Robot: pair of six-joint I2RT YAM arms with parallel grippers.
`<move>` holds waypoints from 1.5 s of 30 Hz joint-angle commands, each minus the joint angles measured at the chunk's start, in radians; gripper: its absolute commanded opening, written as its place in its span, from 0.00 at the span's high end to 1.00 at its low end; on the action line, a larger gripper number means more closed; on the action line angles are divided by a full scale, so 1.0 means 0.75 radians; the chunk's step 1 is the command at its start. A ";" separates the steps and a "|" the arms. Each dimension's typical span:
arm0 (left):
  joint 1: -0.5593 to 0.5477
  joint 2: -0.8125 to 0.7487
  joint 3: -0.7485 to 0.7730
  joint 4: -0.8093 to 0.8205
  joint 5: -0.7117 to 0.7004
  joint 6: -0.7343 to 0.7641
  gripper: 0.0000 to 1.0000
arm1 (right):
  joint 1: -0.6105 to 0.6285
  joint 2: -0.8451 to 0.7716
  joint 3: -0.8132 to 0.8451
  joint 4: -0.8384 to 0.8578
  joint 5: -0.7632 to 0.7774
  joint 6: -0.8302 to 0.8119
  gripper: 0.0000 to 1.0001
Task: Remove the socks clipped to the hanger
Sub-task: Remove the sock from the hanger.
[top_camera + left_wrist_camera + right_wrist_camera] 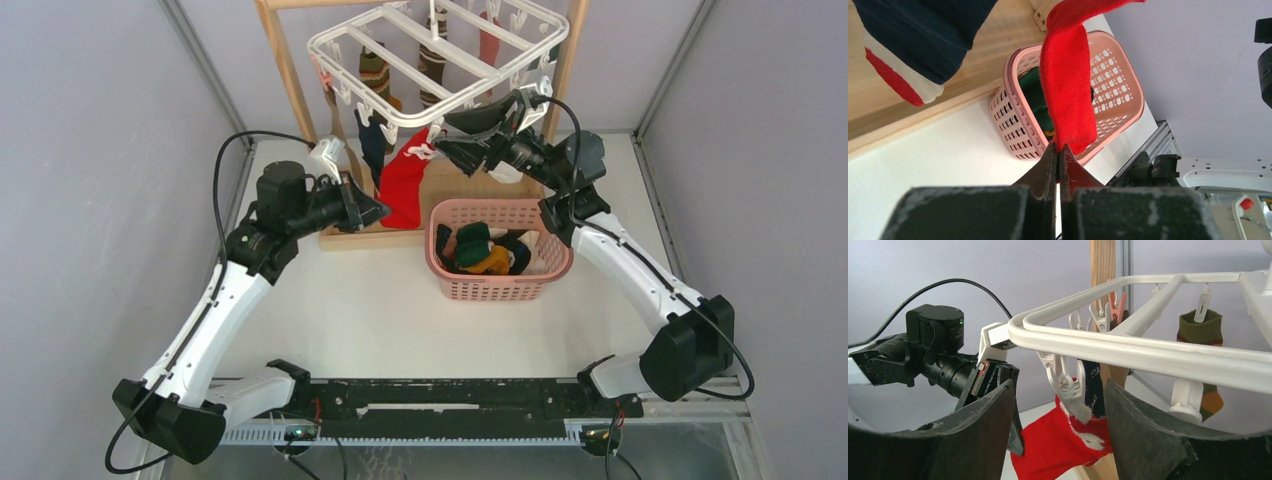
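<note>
The white hanger (452,103) sits just above the right gripper (438,136). A red sock (403,185) hangs down to the left gripper (379,210), which is pinched tight on its end. The right gripper's jaws stand apart around the sock's clip (1068,390).

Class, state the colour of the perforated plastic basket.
The perforated plastic basket is pink; clearest in the top external view.

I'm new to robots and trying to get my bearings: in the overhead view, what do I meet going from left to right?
Left arm's elbow → left pincer → red sock → basket → right arm's elbow.
</note>
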State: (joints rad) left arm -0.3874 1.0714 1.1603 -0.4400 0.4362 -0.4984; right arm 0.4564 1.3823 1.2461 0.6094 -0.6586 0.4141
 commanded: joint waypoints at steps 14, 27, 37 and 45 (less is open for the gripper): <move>0.027 0.028 0.068 0.036 0.090 0.000 1.00 | 0.023 0.081 0.154 0.021 0.033 -0.076 0.35; 0.040 0.026 0.050 0.044 0.109 0.004 1.00 | 0.029 0.112 0.180 -0.008 0.027 -0.083 0.50; 0.042 0.022 0.039 0.048 0.116 0.005 1.00 | 0.038 0.112 0.180 -0.024 0.027 -0.092 0.80; 0.041 0.019 0.032 0.054 0.129 0.003 1.00 | 0.042 0.111 0.178 -0.049 0.031 -0.099 0.89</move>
State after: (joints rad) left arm -0.3637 1.0992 1.1599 -0.4427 0.5026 -0.4980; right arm 0.4831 1.4704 1.3380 0.5659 -0.6411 0.3595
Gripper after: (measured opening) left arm 0.010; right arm 0.280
